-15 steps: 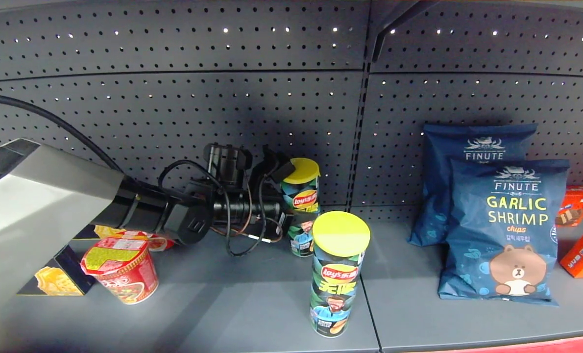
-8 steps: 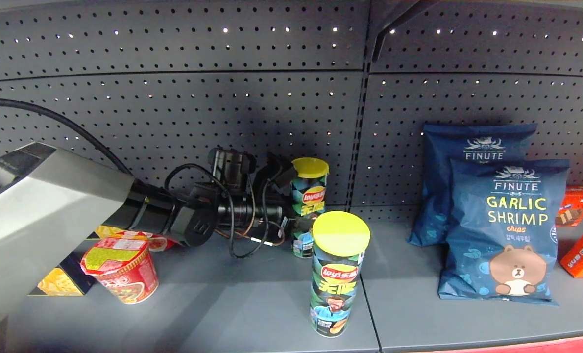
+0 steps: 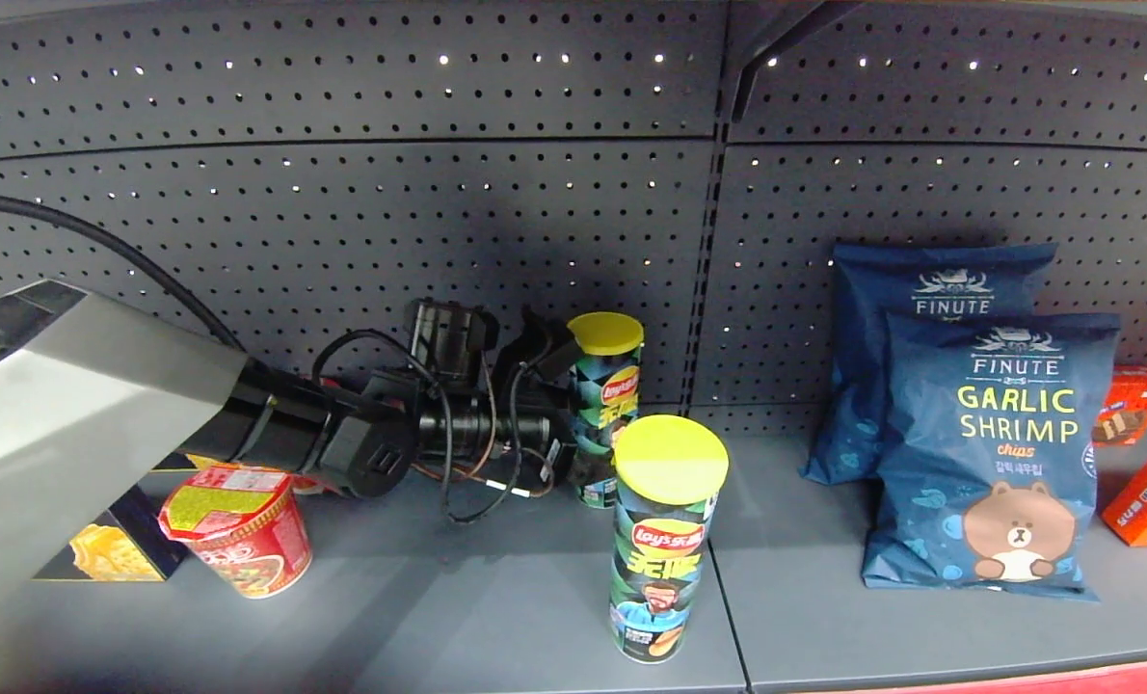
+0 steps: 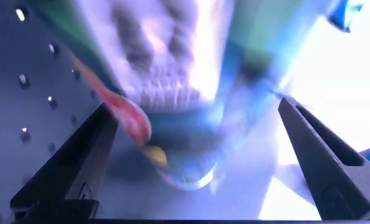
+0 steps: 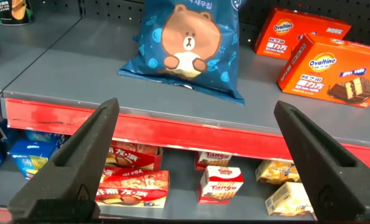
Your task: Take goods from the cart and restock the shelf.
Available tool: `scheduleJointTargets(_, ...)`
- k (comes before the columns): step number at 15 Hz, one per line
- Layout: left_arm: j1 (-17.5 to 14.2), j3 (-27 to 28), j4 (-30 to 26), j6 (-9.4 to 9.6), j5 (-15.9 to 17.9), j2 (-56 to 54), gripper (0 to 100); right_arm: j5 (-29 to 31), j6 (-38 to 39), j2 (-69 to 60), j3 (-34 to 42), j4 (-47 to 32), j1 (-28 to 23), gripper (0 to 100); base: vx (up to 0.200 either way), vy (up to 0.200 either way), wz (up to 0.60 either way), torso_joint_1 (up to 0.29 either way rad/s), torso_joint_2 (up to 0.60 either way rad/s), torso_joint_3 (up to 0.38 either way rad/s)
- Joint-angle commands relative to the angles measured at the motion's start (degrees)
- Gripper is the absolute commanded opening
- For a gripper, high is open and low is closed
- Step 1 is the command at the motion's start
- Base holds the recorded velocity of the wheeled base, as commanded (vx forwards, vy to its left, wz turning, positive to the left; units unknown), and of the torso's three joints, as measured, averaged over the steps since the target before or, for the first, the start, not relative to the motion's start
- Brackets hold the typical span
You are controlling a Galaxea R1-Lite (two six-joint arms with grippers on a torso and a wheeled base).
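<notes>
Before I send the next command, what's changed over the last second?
The rear chip can, at the left gripper, shifted slightly to the robot's right. The front chip can, cup noodles and blue snack bags stayed put.

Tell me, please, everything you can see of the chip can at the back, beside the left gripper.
The rear chip can is a tall tube with a flat yellow lid and a green, blue and black printed wrap bearing a red-and-yellow logo. It stands roughly upright on the shelf, close to the pegboard, behind the front can. The left gripper flanks it, fingers open, apparently clear of its sides.
</notes>
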State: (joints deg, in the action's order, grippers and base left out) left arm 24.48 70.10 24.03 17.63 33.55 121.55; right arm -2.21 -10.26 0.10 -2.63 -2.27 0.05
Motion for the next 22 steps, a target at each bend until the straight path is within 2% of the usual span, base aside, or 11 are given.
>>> scheduleJointTargets(1, -0.7, -5.5, 0.2, 0.48, -0.3, -4.8, 100, 0.0, 0.0, 0.1, 0.0, 0.0, 0.0, 100, 0.0, 0.0, 0.0, 0.0, 0.0, 0.0)
scheduleJointTargets(3, -2.5, -10.9, 1.2, 0.65, -1.7, -9.3, 100, 0.0, 0.0, 0.1, 0.0, 0.0, 0.0, 100, 0.0, 0.0, 0.0, 0.0, 0.0, 0.0)
scheduleJointTargets(7, -4.2, -20.1, 3.0, -0.75, -8.1, -20.2, 100, -0.1, -0.1, 0.1, 0.0, 0.1, 0.0, 100, 0.0, 0.0, 0.0, 0.0, 0.0, 0.0)
scheduleJointTargets(9, -2.0, -25.9, 3.0, -7.96, -15.8, -29.6, 100, 0.5, -1.8, 0.1, 0.1, 0.3, 0.0, 100, 0.0, 0.0, 0.0, 0.0, 0.0, 0.0)
scheduleJointTargets(10, -0.9, -26.9, 3.0, -9.63, -18.5, -31.6, 100, 1.1, -1.7, -0.1, -0.6, 0.7, 0.0, 100, 0.0, 0.0, 0.0, 0.0, 0.0, 0.0)
scheduleJointTargets(11, 1.8, -29.3, 2.7, -13.15, -25.5, -37.3, 100, -0.1, -0.7, 6.3, -7.4, -0.2, 0.5, 100, 0.0, 0.0, 0.0, 0.0, 0.0, 0.0)
scheduleJointTargets(12, 3.2, -32.1, 2.3, -13.94, -26.9, -40.9, 100, -1.7, -0.7, 13.3, -11.4, 0.1, 2.2, 100, 0.0, 0.0, 0.0, 0.0, 0.0, 0.0)
scheduleJointTargets(14, 4.8, -38.6, 2.3, -13.85, -29.9, -46.9, 100, -7.9, -0.8, 25.7, -18.8, -0.2, 7.2, 100, 0.0, 0.0, 0.0, 0.0, 0.0, 0.0)
scheduleJointTargets(18, 4.0, -46.3, 2.2, -13.85, -32.1, -53.5, 100, -8.8, 2.1, 45.3, -21.4, 2.9, 17.9, 100, 0.0, 0.0, 0.0, 0.0, 0.0, 0.0)
scheduleJointTargets(20, 4.2, -46.2, 2.0, -13.85, -34.6, -53.9, 100, -3.2, 3.1, 55.5, -21.6, 9.7, 22.5, 100, 0.0, 0.0, 0.0, 0.0, 0.0, 0.0)
scheduleJointTargets(22, 4.3, -46.0, 2.0, -13.5, -34.8, -53.3, 100, 5.6, 9.6, 62.7, -23.7, 12.5, 30.4, 100, 0.0, 0.0, 0.0, 0.0, 0.0, 0.0)
